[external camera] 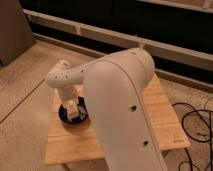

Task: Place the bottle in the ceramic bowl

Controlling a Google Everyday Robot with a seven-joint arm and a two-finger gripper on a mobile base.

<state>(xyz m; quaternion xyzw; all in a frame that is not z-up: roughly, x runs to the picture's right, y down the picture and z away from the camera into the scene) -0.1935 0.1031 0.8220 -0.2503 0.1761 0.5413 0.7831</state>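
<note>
Hand (74, 111) pressed together, above round dark ceramic bowl (65, 116); whether it pinches anything, cannot tell. Smooth white arm (120, 105) above pale wood-grain surface (160, 125).

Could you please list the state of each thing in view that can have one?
gripper: shut, over the ceramic bowl.
ceramic bowl: upright on the wooden table, partly hidden by the gripper.
wooden table: standing, its middle hidden by the arm.
bottle: cannot be made out.

Wooden table (165, 125) on speckled floor (25, 90), black cables (197, 125) alongside
</note>
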